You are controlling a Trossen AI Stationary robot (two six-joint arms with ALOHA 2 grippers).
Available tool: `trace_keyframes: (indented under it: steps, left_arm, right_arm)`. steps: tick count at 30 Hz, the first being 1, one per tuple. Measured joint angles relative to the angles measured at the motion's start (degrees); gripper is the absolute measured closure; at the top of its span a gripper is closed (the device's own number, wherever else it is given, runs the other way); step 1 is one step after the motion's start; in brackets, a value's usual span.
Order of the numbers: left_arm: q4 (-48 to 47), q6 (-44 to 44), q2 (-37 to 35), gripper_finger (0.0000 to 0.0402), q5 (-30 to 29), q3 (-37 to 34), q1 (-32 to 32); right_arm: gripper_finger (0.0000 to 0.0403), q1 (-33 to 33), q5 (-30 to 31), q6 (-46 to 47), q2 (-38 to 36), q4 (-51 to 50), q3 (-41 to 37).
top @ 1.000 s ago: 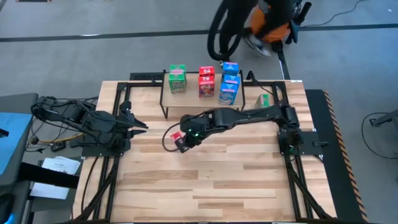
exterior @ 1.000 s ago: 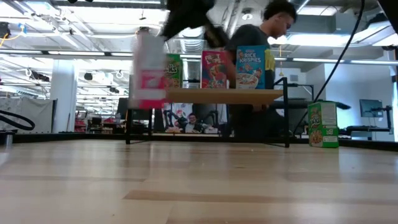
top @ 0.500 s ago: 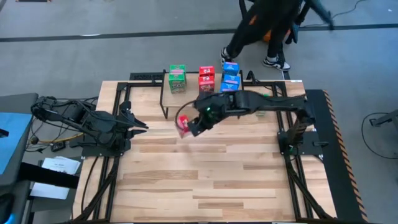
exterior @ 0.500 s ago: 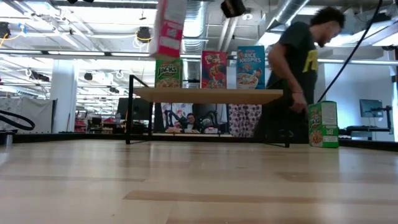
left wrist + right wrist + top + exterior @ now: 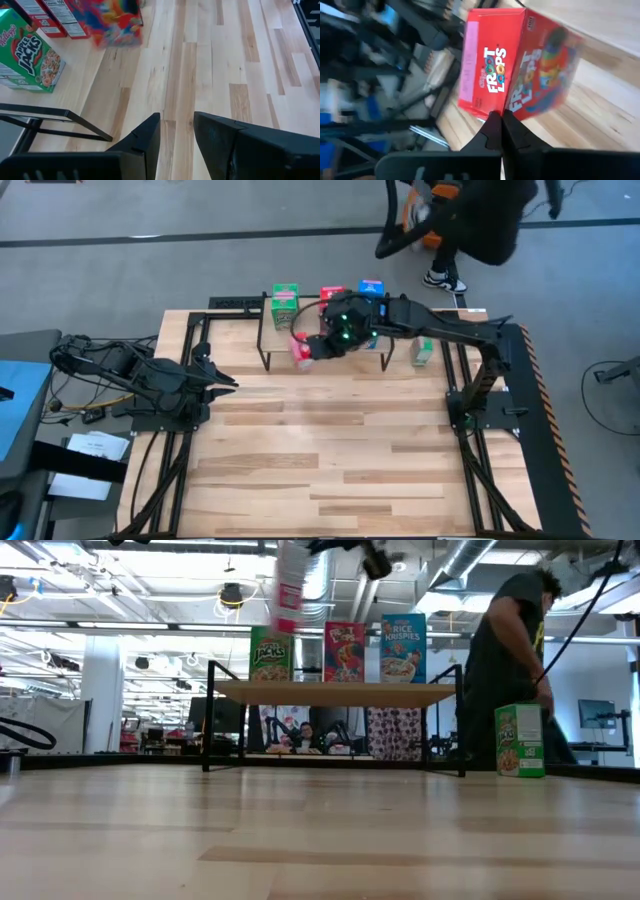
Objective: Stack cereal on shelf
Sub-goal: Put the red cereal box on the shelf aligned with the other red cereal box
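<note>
My right gripper (image 5: 314, 347) is shut on a red Froot Loops cereal box (image 5: 300, 351), which it holds high over the near left part of the shelf (image 5: 278, 338). In the low view this box (image 5: 289, 585) hangs above the boxes on the shelf. A green box (image 5: 270, 652), a red one (image 5: 344, 650) and a blue one (image 5: 403, 647) stand upright on the shelf's wooden top (image 5: 335, 692). Another green box (image 5: 422, 350) stands on the table to the right of the shelf. My left gripper (image 5: 228, 384) waits at the table's left edge, partly open, holding nothing. My right gripper pinches the red box at one end, on the edge where its narrow side meets its printed front (image 5: 498, 111). The fingers (image 5: 492, 131) reach it from the table's right, slanting down. The box is lifted clear, higher than the shelf's top, and stands out beyond the fingertips.
A person (image 5: 512, 660) walks behind the table's far right corner. The shelf's thin black legs (image 5: 60, 117) stand on the slatted tabletop (image 5: 330, 460). Black frame rails run along both sides of the table.
My right gripper has risen and swung from over the table's middle toward the far edge, up to the shelf's near left part. The red box has gone with it, lifted from shelf-top height to above the standing boxes. The person behind has walked toward the right.
</note>
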Motion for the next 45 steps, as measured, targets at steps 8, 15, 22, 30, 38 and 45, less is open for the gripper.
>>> trace_keyframes:
  steps: [8,15,22,30,38,45]
  left_arm:
    - [-0.31,-0.1,0.0,0.0294,0.1,0.0,0.01]
    - [-0.31,-0.1,0.01,0.0294,0.08,0.0,0.0]
    - [-0.31,-0.1,0.02,0.0294,0.08,0.0,0.0]
    - [-0.31,-0.12,0.02,0.0294,0.08,0.0,0.01]
    - [-0.33,-0.99,0.0,0.0294,0.1,0.0,0.0]
    - [-0.36,-0.99,0.02,0.0294,0.1,0.0,0.0]
  right_arm:
    - [0.0395,-3.18,-1.23,0.24,0.91,-0.45,0.0]
    - [0.0395,-5.53,-1.15,0.19,1.54,-1.29,-0.01]
    - [0.0395,-5.78,-1.01,0.93,1.68,-1.47,-0.03]
    - [0.0395,-6.7,-0.36,1.09,2.11,-1.86,0.0]
    - [0.0395,-6.68,0.21,1.07,4.53,-3.12,-0.1]
    - [0.0395,-6.86,0.92,1.11,4.42,-1.9,-0.01]
